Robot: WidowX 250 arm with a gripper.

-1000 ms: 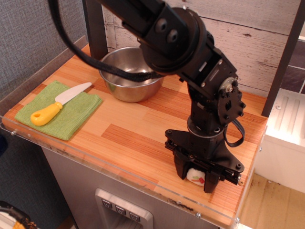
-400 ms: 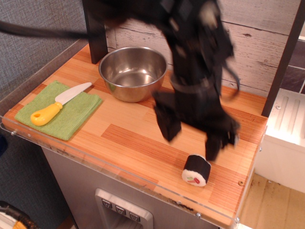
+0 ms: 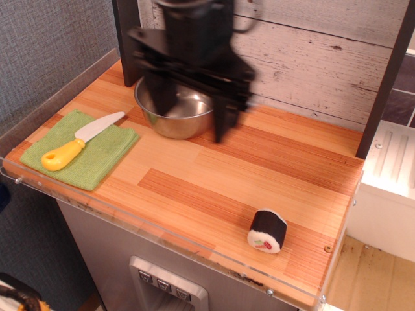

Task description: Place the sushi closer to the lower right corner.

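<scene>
The sushi (image 3: 267,230), a small black-wrapped roll with a white end and red and green centre, lies on its side on the wooden tabletop, close to the lower right corner (image 3: 327,272) with its screw hole and clear acrylic edge. My gripper (image 3: 191,110) is raised and blurred at the back of the table, over the steel bowl, far up-left of the sushi. Its fingers hang apart and hold nothing.
A steel bowl (image 3: 170,115) stands at the back, partly hidden by the gripper. A green cloth (image 3: 81,149) at the left carries a yellow-handled toy knife (image 3: 78,142). A dark post (image 3: 387,78) rises at the right edge.
The gripper was around the sushi near the corner, then let it go, lifted and swung back left over the bowl. The sushi stays where it was set down.
</scene>
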